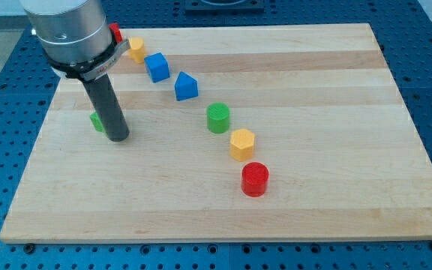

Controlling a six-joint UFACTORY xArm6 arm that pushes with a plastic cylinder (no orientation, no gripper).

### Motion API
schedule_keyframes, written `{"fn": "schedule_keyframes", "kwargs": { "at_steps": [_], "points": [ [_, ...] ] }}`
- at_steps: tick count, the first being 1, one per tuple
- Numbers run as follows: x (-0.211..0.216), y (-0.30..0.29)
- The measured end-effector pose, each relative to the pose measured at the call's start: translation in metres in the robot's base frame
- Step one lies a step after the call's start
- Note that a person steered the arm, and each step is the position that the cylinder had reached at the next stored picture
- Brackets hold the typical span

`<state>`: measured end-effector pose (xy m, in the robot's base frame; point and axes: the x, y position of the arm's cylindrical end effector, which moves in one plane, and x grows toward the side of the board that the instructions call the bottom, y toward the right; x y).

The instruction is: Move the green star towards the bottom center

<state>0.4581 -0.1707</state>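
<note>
The green star (96, 121) lies near the board's left edge, mostly hidden behind my rod; only a small green sliver shows at the rod's left side. My tip (118, 138) rests on the board right beside it, on its right and slightly toward the view's bottom, touching or nearly touching it. A green cylinder (217, 118) stands near the board's middle.
A diagonal row runs from the top left toward the middle: a red block (115, 32) partly hidden by the arm, a yellow block (136, 49), a blue block (157, 67), a blue block (186, 86), a yellow hexagon (241, 143), a red cylinder (255, 179). The wooden board (336, 112) lies on a blue perforated table.
</note>
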Motion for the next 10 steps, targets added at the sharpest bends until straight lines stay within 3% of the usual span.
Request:
{"fn": "schedule_keyframes", "kwargs": {
  "at_steps": [4,5,6,7,8,9,10],
  "points": [
    [-0.088,-0.013],
    [-0.104,-0.039],
    [-0.08,-0.06],
    [-0.028,-0.056],
    [0.023,-0.025],
    [0.034,-0.018],
    [0.001,-0.031]
  ]
}}
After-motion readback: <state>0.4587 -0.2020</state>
